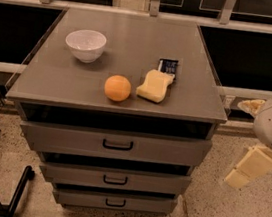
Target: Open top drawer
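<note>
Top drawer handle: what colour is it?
Black handle on the grey top drawer, shown in the camera view. The gripper hangs at far right, away from it.

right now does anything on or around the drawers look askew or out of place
Nothing stands out. The top drawer and the two below sit level; bowl upright, orange and sponge resting on top. The gripper hangs beside the cabinet, away from the handle.
</note>
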Action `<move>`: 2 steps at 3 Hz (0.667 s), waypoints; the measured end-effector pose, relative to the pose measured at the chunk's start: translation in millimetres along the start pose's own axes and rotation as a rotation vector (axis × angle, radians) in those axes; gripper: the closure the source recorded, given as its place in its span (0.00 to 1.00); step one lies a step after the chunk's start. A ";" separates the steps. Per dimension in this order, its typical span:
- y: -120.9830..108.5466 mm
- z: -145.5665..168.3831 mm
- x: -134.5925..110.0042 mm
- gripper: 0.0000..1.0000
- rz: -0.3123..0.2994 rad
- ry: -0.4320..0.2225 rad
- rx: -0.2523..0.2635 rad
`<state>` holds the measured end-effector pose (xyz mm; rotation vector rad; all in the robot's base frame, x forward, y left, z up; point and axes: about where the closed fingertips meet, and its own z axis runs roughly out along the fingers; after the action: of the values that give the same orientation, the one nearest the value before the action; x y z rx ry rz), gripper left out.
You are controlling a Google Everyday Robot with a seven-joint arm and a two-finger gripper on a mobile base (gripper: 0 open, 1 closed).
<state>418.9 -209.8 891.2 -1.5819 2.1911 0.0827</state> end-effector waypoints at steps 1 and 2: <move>9.7 17.2 1.9 0.00 0.011 -0.028 -0.026; 19.8 40.9 2.6 0.00 0.014 -0.061 -0.048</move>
<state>412.7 -193.2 849.2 -1.5688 2.1694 0.1867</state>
